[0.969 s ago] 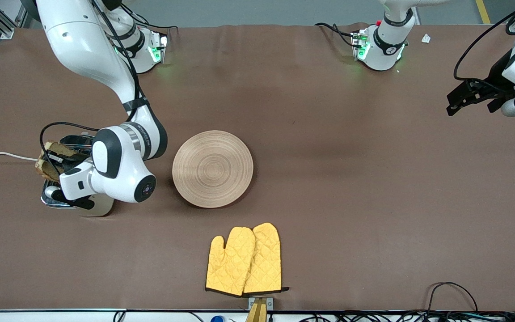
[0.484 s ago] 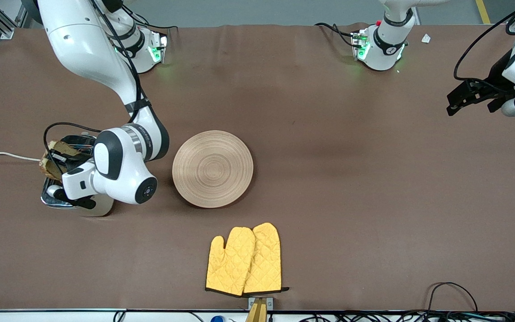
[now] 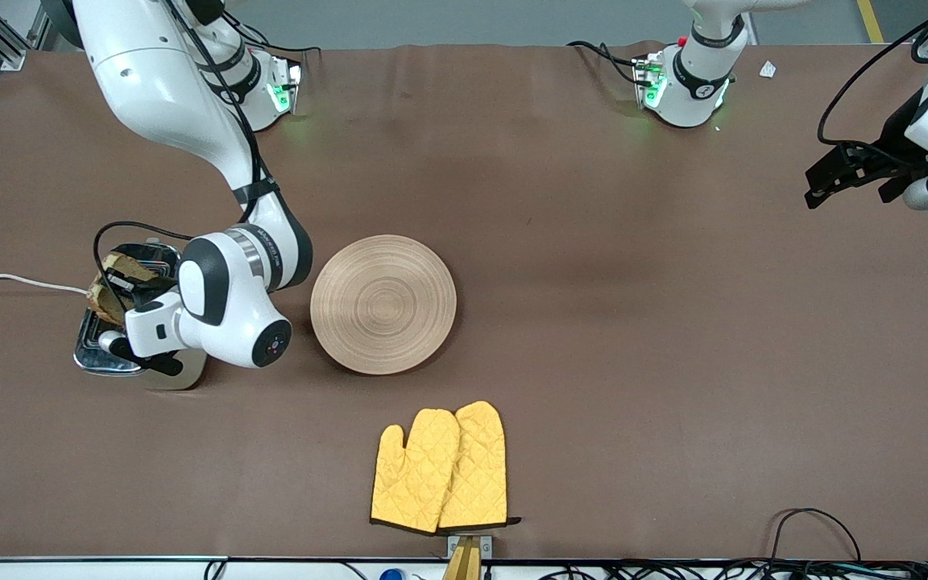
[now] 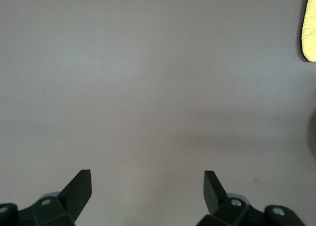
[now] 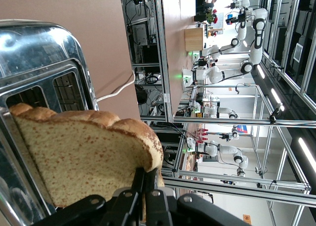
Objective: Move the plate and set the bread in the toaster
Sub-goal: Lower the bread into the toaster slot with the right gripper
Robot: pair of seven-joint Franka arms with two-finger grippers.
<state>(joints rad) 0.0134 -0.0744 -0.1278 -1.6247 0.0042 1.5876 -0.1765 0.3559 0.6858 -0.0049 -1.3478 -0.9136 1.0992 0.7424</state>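
At the left of the front view, the right gripper (image 3: 119,292) hangs over the toaster (image 3: 113,354) with its jaws clenched on the bread (image 3: 109,283), gripping the slice by a thin pinch at one crust edge. The right wrist view shows the bread (image 5: 84,154) standing on edge, tilted, with its lower part at a chrome slot of the toaster (image 5: 47,63); how far in it sits cannot be told. The slice is judged light, soft and crumbly, so a grip at the crust is the sound place, and hard squeezing risks tearing it. The second slot appears vacant. A white cord (image 3: 5,279) runs off the toaster toward the frame's left edge. At centre frame, the plate (image 3: 383,304) lies flat on the table (image 3: 633,338) and carries nothing; it is judged stiff and smooth, best taken at the rim. Lower centre lie yellow oven mitts (image 3: 441,469). At upper right, the left gripper (image 3: 830,179) waits over bare table, jaws released and holding nothing.
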